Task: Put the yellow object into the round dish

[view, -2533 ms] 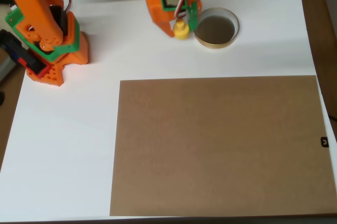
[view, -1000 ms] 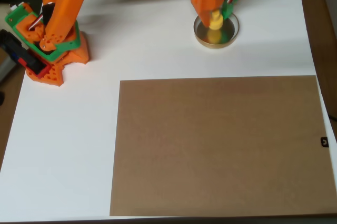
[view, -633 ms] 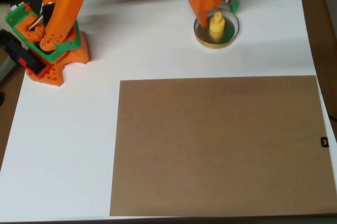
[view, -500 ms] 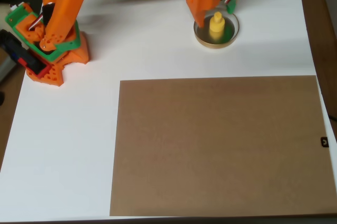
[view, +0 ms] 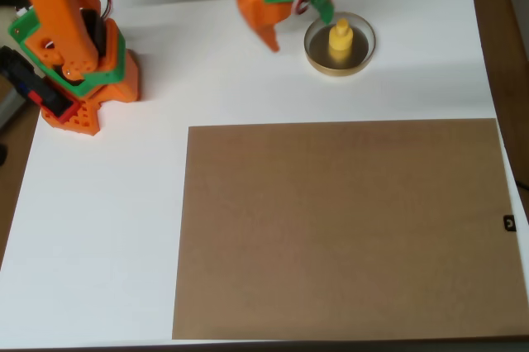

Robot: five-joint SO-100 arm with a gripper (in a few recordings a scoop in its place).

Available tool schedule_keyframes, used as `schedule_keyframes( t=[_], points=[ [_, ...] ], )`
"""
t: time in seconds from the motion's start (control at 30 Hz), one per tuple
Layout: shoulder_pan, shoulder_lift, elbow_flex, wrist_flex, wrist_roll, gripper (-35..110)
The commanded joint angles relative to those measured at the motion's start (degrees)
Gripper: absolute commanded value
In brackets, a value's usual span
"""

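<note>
End effector withdrawn left of dished yellow object.

The arm is built of bright orange printed plastic with green joint pieces. Its chunky orange base carries a black and red part on its outer side. The gripper has one orange finger and one green one, with red and white cables looped above.
</note>
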Motion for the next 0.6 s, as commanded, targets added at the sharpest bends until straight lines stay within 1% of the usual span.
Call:
schedule_keyframes(
  t=[0.0,0.27,0.57],
  points=[
    [5.45,13.80,6.68,-0.79,-2.46,26],
    [21.01,24.96,12.48,-1.67,-4.39,26],
    [38.32,29.09,16.61,-9.58,-1.41,25]
  ],
)
